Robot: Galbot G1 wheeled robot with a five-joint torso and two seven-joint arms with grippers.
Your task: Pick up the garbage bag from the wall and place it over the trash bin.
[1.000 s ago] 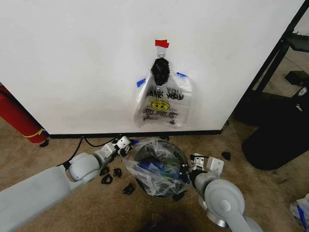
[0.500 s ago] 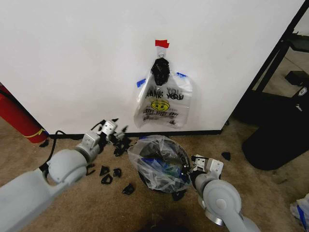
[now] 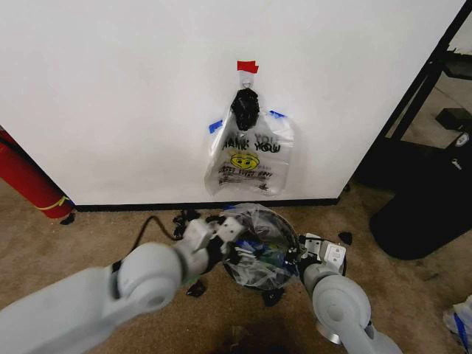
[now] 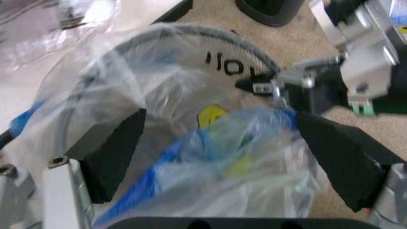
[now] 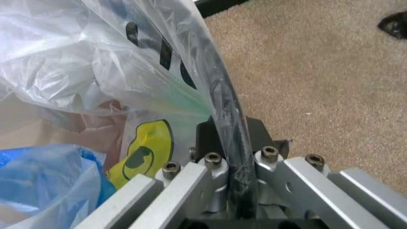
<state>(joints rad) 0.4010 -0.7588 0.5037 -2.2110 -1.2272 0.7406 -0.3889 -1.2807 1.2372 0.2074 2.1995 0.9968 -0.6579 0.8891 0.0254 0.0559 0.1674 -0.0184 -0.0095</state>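
Gaping left tool over the garbage bag, right tool clamped on the trash bin rim.

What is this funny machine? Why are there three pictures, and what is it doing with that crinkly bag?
It is a robot with two grey arms, and each arm ends in a pincer called a gripper. One picture comes from a camera on its head, looking down at the floor. The other two come from cameras on its wrists. A see-through bag with a smiley face lies over a small round bin. The left gripper is open, with one finger on each side of the bag. The right gripper pinches the bin's rim. A bunch of bags hangs on the white wall, and black bits lie on the carpet.
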